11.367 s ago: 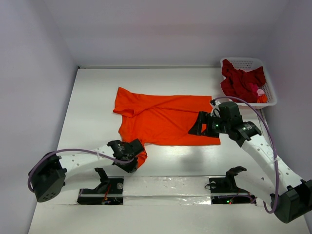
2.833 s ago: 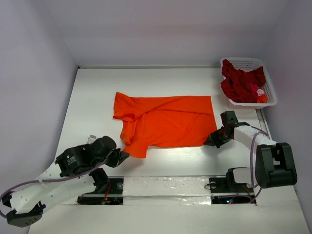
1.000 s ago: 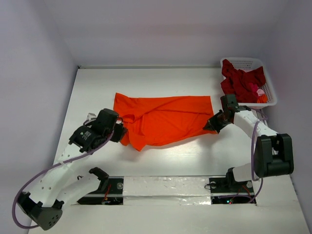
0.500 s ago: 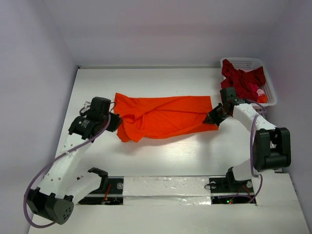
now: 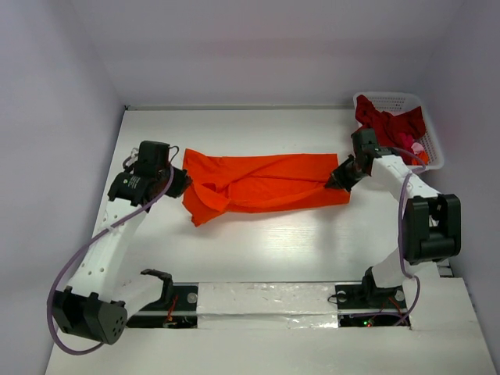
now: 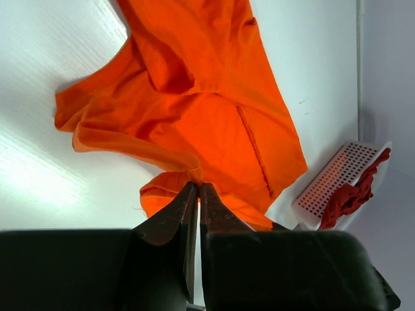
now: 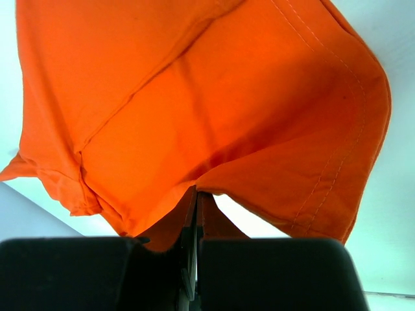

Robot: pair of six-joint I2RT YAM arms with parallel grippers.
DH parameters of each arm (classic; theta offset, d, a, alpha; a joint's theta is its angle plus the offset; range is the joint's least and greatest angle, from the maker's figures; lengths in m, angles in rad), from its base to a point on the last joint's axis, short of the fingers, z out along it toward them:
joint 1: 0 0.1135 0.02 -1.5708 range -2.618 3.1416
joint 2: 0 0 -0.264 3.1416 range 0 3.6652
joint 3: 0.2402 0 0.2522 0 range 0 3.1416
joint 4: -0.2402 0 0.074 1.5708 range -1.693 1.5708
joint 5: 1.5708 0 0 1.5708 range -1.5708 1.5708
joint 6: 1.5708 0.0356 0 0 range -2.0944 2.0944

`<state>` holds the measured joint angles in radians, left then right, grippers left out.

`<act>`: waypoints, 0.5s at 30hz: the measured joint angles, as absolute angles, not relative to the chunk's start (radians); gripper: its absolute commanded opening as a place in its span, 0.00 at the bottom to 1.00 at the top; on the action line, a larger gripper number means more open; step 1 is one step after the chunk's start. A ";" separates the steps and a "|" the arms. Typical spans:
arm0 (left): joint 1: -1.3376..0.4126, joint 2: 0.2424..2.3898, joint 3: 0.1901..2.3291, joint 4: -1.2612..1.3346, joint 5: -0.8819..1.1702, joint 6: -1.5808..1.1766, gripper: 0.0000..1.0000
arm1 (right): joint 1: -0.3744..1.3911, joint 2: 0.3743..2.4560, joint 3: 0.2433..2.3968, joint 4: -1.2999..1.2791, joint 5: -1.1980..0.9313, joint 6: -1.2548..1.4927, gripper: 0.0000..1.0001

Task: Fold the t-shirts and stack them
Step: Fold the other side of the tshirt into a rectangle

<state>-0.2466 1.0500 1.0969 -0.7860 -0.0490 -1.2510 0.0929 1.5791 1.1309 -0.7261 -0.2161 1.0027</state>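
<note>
Fabric of the orange t-shirt lies soft, creased, seemingly folded lengthwise.

On my feed the white counter carries the orange t-shirt across its middle. It lies as a long band doubled over on itself, and its left end is bunched and creased. A white lattice basket stands in the far right corner, near the shirt's right end. A shiny mounting strip runs along the near edge.
</note>
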 measured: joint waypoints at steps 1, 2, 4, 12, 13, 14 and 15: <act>-0.242 1.061 1.110 -0.785 -0.048 -1.243 0.00 | 0.093 1.585 1.139 -0.727 -0.216 0.998 0.00; -0.239 1.071 1.121 -0.783 -0.046 -1.235 0.00 | 0.093 1.592 1.148 -0.727 -0.215 0.994 0.00; -0.234 1.091 1.141 -0.778 -0.043 -1.221 0.00 | 0.093 1.605 1.161 -0.725 -0.215 0.990 0.00; -0.207 1.142 1.171 -0.769 -0.026 -1.181 0.00 | 0.093 1.643 1.184 -0.726 -0.216 0.979 0.00; -0.201 1.147 1.174 -0.769 -0.025 -1.176 0.00 | 0.093 1.648 1.190 -0.726 -0.216 0.978 0.00; -0.196 1.150 1.176 -0.767 -0.024 -1.171 0.00 | 0.093 1.652 1.197 -0.726 -0.216 0.977 0.00; -0.189 1.155 1.179 -0.767 -0.022 -1.167 0.00 | 0.093 1.657 1.203 -0.726 -0.216 0.975 0.00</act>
<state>-0.1894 1.1549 1.1786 -0.7670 -0.0223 -1.1667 0.0929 1.6566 1.2034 -0.7261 -0.2161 0.9749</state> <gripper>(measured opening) 0.007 0.011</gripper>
